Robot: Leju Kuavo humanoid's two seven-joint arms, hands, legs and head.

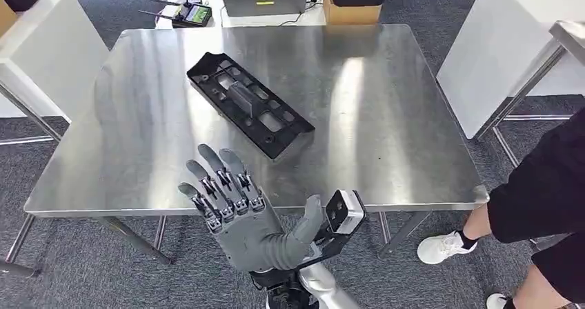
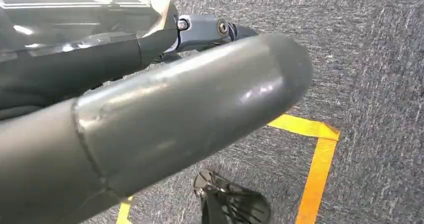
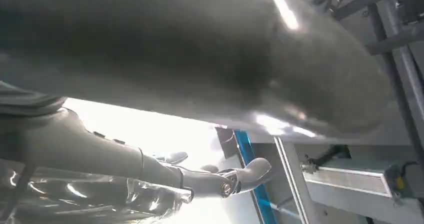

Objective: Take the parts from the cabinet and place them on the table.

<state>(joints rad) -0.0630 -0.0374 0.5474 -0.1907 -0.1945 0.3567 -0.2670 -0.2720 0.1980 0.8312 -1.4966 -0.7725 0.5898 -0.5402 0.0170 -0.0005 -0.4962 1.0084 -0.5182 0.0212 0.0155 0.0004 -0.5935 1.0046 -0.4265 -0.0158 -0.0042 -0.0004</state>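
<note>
Lower centre of the head view: right robot hand (image 1: pixel 238 202), fingers spread, empty, raised before the bench (image 1: pixel 386 150) edge. Mid-frame, upper left of centre: black part (image 1: pixel 250 105) flat on the bench. Left robot hand (image 2: pixel 150 114) probably empty; state unclear.

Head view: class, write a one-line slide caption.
Open right hand raised at the steel table's near edge, black part lying on it, person standing beside.

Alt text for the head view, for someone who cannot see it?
A black part lies diagonally on a steel table. In front of the table's near edge the robot's right hand is raised, fingers spread, holding nothing. A person's legs stand at the right edge.
</note>
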